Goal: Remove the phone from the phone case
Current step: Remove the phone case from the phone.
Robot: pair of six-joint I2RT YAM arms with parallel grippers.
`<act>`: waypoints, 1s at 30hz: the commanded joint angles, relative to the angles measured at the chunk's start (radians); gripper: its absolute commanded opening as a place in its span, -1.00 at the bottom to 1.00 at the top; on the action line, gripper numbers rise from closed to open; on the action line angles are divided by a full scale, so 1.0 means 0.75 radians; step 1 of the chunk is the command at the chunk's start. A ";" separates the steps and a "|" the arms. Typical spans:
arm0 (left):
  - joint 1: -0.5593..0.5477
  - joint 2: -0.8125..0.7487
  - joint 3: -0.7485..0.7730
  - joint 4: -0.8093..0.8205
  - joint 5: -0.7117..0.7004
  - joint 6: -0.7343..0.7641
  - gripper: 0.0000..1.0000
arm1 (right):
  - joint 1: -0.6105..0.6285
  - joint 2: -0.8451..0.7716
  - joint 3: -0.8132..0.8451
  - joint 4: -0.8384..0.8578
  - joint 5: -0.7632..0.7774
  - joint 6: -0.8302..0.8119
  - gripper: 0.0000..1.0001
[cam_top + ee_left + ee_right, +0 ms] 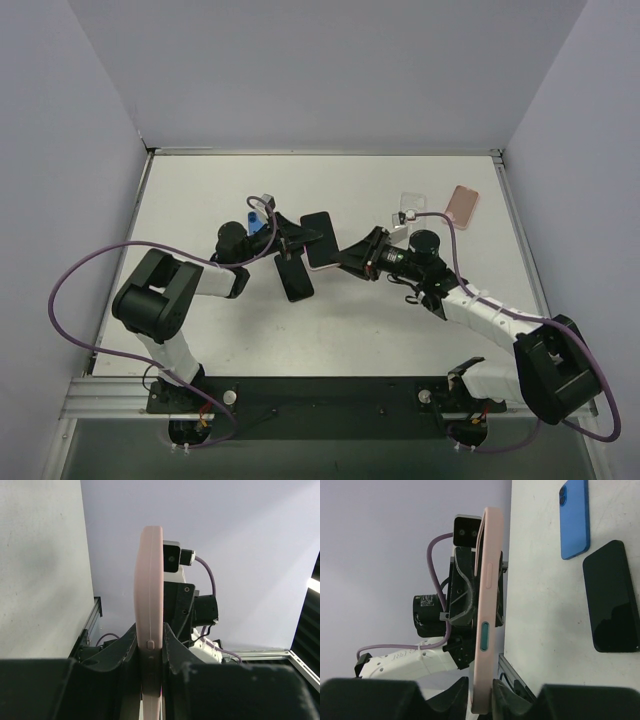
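A phone in a pale pink case [318,240] is held up off the table between my two grippers. My left gripper [297,236] is shut on its left end, and my right gripper [351,256] is shut on its right end. In the left wrist view the case [150,590] stands edge-on, clamped between the black fingers [176,650]. In the right wrist view the case [487,605] is edge-on too, its near end pinched between my right gripper [487,696] fingers, with the left gripper at its far end. The phone sits inside the case.
A bare black phone [293,277] lies on the table just under the held one, and also shows in the right wrist view [612,597]. A blue phone [575,517] lies beside it. A clear case [412,207] and a pink phone or case [462,206] lie at the back right.
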 commanded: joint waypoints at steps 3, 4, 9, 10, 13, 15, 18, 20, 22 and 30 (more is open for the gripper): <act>0.002 -0.019 0.043 0.156 -0.027 -0.020 -1.00 | 0.013 -0.039 -0.043 0.146 0.062 0.045 -0.80; 0.002 -0.017 0.043 0.156 -0.025 -0.024 -1.00 | 0.011 -0.041 -0.047 0.150 0.070 0.049 -0.97; 0.004 -0.025 0.039 0.199 -0.029 -0.058 -0.61 | 0.016 -0.037 -0.061 0.181 0.115 0.063 -1.00; 0.006 -0.025 0.035 0.201 -0.035 -0.063 -0.35 | 0.016 -0.030 -0.063 0.195 0.111 0.071 -1.00; 0.012 -0.017 0.037 0.201 -0.039 -0.069 -0.15 | 0.024 -0.014 -0.061 0.260 0.086 0.088 -1.00; 0.012 -0.001 0.045 0.211 -0.039 -0.077 -0.07 | 0.030 -0.006 -0.063 0.291 0.074 0.094 -1.00; 0.010 0.022 0.055 0.235 -0.045 -0.095 0.06 | 0.044 0.000 -0.059 0.334 0.052 0.094 -1.00; 0.008 0.028 0.063 0.244 -0.049 -0.103 0.04 | 0.054 0.000 -0.061 0.338 0.047 0.094 -1.00; 0.008 0.030 0.062 0.240 -0.057 -0.103 -0.05 | 0.056 0.004 -0.061 0.338 0.041 0.096 -1.00; 0.008 0.048 0.080 0.242 -0.062 -0.120 -1.00 | 0.052 0.015 -0.112 0.381 0.056 0.143 -1.00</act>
